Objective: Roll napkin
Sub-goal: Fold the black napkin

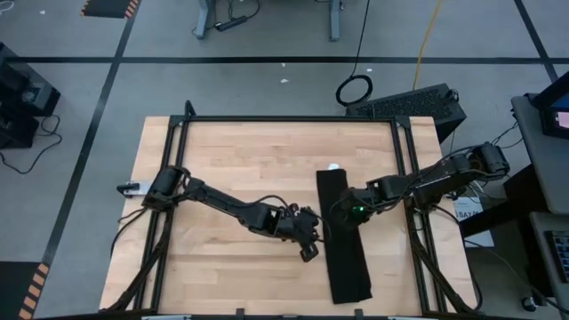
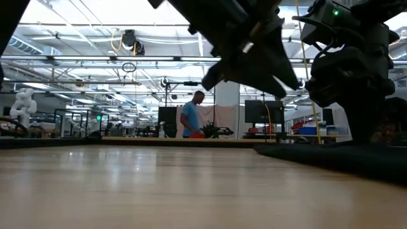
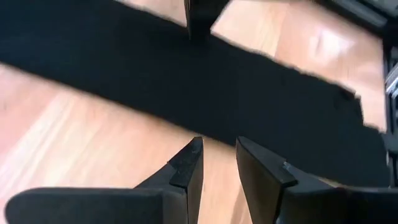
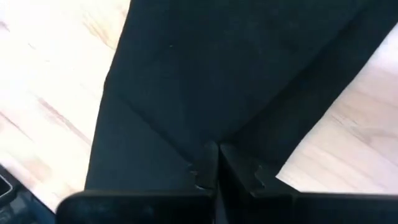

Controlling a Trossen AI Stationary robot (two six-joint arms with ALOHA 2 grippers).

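Napkin: the plain black matte cloth napkin (image 1: 345, 236) lies flat as a long narrow strip on the right half of the pale wooden tabletop (image 1: 240, 160), running from mid-table toward the near edge; a small white tag (image 1: 333, 166) shows at its far end.
Left gripper: the left gripper (image 3: 217, 163) hangs just beside the strip's left long edge, over bare wood, fingers a narrow gap apart with nothing between them.
Right gripper: the right gripper (image 4: 217, 163) is over the strip's upper part, fingers (image 4: 205, 168) pressed together with their tips down at the cloth; whether any fabric is pinched I cannot tell.
Step in hand: judging by the layout, the cloth is folded into a band and not yet rolled; the left claw seems to be lining up on the edge.
Doing it well: take one short end squarely, keep the first turn tight and its edges aligned, and use the other claw to pin the band so it does not skid.
Material: soft and limp, lint-free looking, with faint diagonal creases in the right wrist view; likely to sag or unroll if released early.
Table surface: smooth, lightly glossy wood grain, so the cloth may slide.
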